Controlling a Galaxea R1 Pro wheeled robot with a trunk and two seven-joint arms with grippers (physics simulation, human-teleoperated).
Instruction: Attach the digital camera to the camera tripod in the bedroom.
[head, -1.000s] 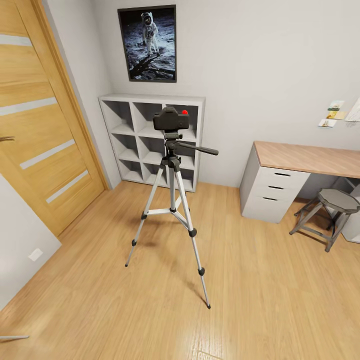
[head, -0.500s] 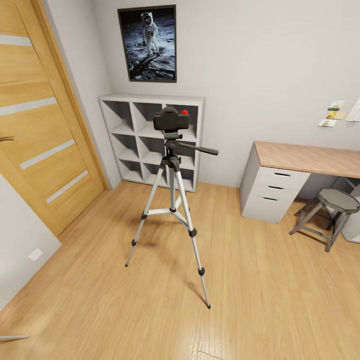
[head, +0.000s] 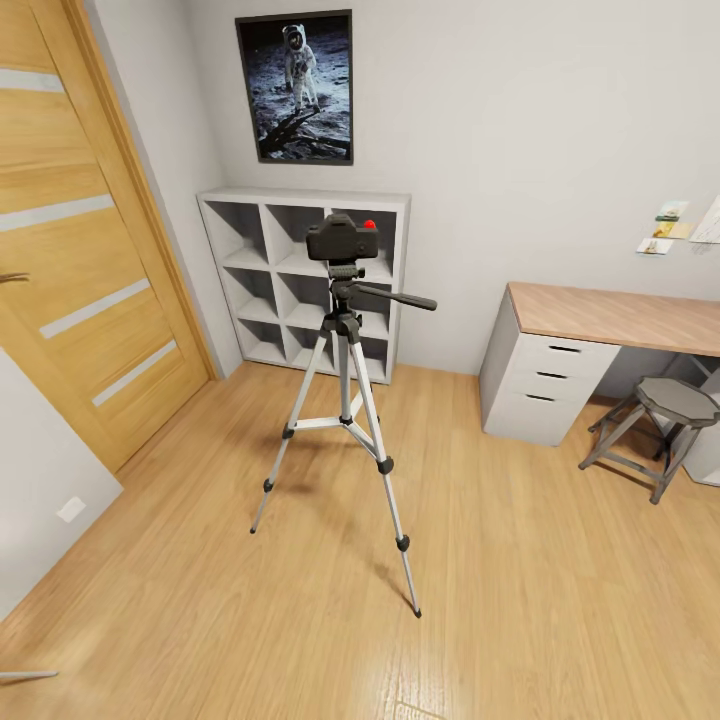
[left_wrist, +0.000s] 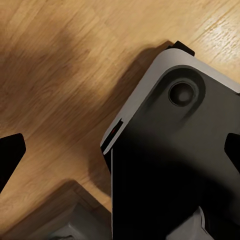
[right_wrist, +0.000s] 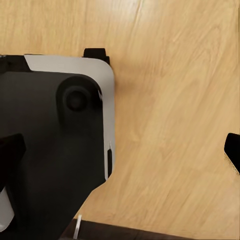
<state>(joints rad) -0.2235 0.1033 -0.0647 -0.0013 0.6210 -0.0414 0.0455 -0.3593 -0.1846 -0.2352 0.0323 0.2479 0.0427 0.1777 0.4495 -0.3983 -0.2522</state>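
A: Jaws on both arms are seen spread wide, nothing pinched. Left gripper (left_wrist: 120, 155) fingertips are cut at the frame edges, with light wood plank floor (left_wrist: 60, 60) and the robot's own grey-and-black base (left_wrist: 170, 150) between them. Right gripper (right_wrist: 120, 150) is pointed down the same way over the base.

B: Task's things?

A: Small black compact digital camera with red dot (head: 342, 238) is seated upright on the black head of the tall silver-legged camera tripod (head: 343, 420), which is stood on the floor in front of the white cube shelf (head: 262, 262). Wooden door (head: 70, 230) is at the side, wood-topped grey desk (head: 600, 318) and grey stool (head: 676, 402) opposite, astronaut poster (head: 296, 87) above.

B: Step in hand?

A: Attachment is judged done; camera is sat square on the mount, both arms are well apart from it. Next move, if any, is judged to be only a check that the camera holds, no regrasp needed.

B: Anything unclear?

A: Mount plate contact is hidden under the camera body, so locking can't be confirmed. Far tripod leg is partly hidden behind the centre column. Desk is cut off at the frame edge.
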